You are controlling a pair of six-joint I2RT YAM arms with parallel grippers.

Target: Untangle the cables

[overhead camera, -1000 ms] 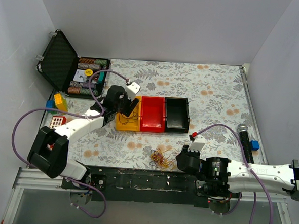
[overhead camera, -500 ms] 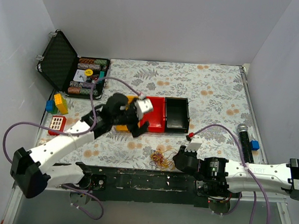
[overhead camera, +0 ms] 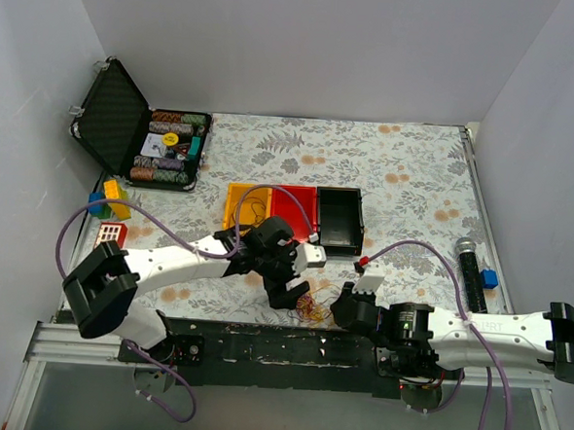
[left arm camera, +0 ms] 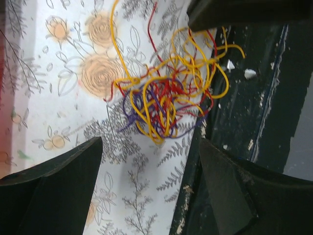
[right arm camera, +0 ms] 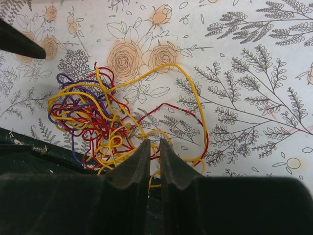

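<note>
The cables (overhead camera: 306, 305) are a small tangle of thin yellow, red and purple wires at the near edge of the floral mat. My left gripper (overhead camera: 288, 291) hangs just above and left of them, open and empty. In the left wrist view the tangle (left arm camera: 166, 98) lies ahead of the wide-open gripper (left arm camera: 149, 147). My right gripper (overhead camera: 339, 310) is at the tangle's right side. In the right wrist view its fingers (right arm camera: 154, 142) are closed to a thin slit with a yellow strand in it, and the tangle (right arm camera: 93, 117) spreads ahead and to the left.
Yellow (overhead camera: 241, 197), red (overhead camera: 292, 211) and black (overhead camera: 338, 218) bins stand mid-table behind the left arm. An open case of poker chips (overhead camera: 126, 132) and toy blocks (overhead camera: 113, 197) are at far left. A microphone (overhead camera: 469, 270) lies at right. The black frame rail (overhead camera: 289, 347) borders the mat.
My left arm has swung from over the yellow bin down to the tangle at the near edge. My right gripper has crept slightly left at the tangle.
</note>
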